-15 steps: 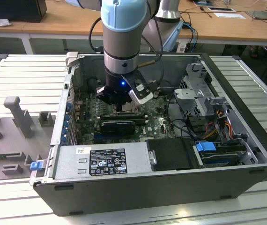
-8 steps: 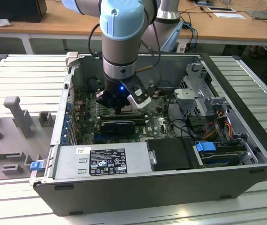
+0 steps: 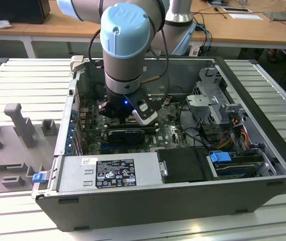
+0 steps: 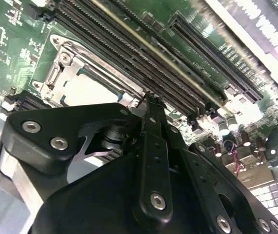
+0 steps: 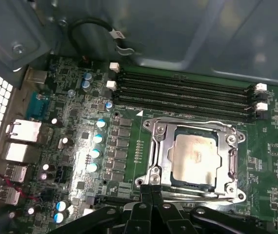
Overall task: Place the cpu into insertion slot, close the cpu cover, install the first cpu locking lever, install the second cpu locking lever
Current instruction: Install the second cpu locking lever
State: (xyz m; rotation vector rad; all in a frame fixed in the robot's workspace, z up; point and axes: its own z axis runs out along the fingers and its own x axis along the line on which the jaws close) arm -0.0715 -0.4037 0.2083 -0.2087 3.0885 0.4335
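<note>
Two black fingers of the end effector (image 5: 152,189) are drawn narrow, tips together, and you can see them resting at the edge of the cpu cover (image 5: 159,141) in the first wrist view. In the second wrist view the end effector (image 4: 150,100) touches that same silvery frame (image 4: 65,62) at its rim.

The cover lies flat over the insertion slot (image 5: 170,161). The cpu (image 5: 195,157) sits inside it, its pale metal face showing through the square window; you see it too in the second wrist view (image 4: 96,90). The long black memory slots (image 5: 183,95) run just beside the cover, on the side away from the fingers, all on the green board (image 5: 129,83).

In the exterior view the end effector (image 3: 129,114) reaches down into the open computer case (image 3: 173,198). From it, the grey power supply (image 3: 108,173) lies at six o'clock, the metal drive cage (image 3: 214,100) at three o'clock and a grey tray of fixtures (image 3: 13,131) at nine o'clock, outside the case on the ribbed tabletop (image 3: 27,75).
</note>
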